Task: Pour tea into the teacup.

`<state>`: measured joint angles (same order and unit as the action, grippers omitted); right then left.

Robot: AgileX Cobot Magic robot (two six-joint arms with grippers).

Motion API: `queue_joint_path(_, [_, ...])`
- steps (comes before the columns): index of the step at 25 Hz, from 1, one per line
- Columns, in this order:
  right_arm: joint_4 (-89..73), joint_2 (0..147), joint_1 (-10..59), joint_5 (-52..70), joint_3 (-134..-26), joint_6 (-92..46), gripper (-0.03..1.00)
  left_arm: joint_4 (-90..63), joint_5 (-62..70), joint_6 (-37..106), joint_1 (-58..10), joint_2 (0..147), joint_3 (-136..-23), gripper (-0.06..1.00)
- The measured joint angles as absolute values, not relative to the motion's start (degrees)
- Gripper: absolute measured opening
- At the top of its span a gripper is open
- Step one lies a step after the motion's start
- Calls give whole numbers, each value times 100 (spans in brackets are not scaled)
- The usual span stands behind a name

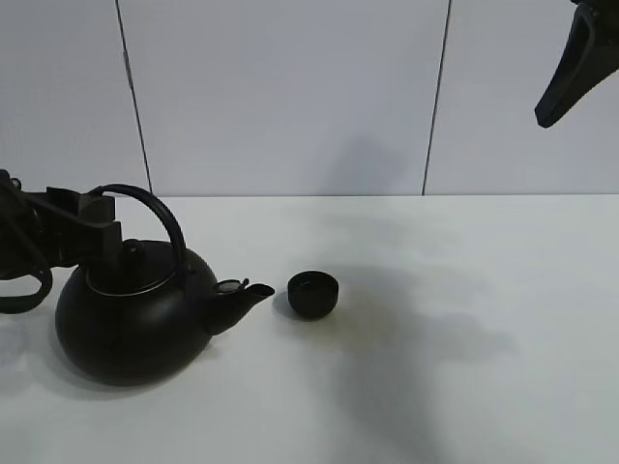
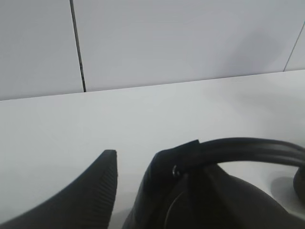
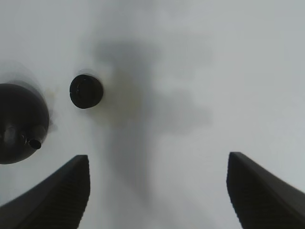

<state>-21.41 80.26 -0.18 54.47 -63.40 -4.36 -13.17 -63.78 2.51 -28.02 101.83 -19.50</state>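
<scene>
Nearest the camera in the overhead view: the kettle [image 1: 135, 314], big, black, round-bellied, standing upright on the white table [image 1: 435, 387] at the left. Its spout [image 1: 247, 293] points right, toward the teacup [image 1: 314, 294]. The small matte-black teacup stands upright just beyond the spout tip, apart from it with a narrow strip of table between. Whether anything is in the cup cannot be told.

The left gripper [image 2: 136, 179] sits at the kettle's arched handle [image 1: 160, 217], on the side away from the spout. In the left wrist view one ribbed finger stands clear in open air; the other is beside the handle's thick grip, near its top. The fingers look parted rather than clamped on the handle. Whether any contact bears load cannot be told.

Judgement on the step in hand: the kettle rests on the table, so the grip on the handle is the matter now. A good hold wants both fingers squarely across the handle bar, not at the pivot, where the kettle could swing. Tilt slowly; the cup is small and light-looking, and the spout could nudge it.

The right gripper [image 1: 566, 72] hangs high at the far right, well apart from everything. The right wrist view shows its fingers spread wide and holding nothing, with cup and kettle far below.

Nothing stands between spout and cup. Behind: a plain panelled wall [image 1: 290, 97]. Arm shadows lie on the table right of the cup.
</scene>
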Motion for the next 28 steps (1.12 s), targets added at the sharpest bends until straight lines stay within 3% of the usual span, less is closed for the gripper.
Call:
queue_joint_path(9, [-2141, 8026, -18, 5447, -6340, -436, 55, -1152, -6512, -209, -2802, 10063, -1517, 36])
queue_joint_path(16, [-2143, 8026, -18, 5447, -6340, -436, 55, -869, -6517, -566, -2802, 9754, -1039, 49])
queue_joint_path(23, [-2148, 8026, -18, 5447, -6340, -436, 55, -744, -6502, -982, -2802, 8754, -749, 50])
queue_joint_path(28, [-2148, 8026, -18, 5447, -6340, -436, 55, -541, -5036, -1078, -2802, 7560, -1211, 50])
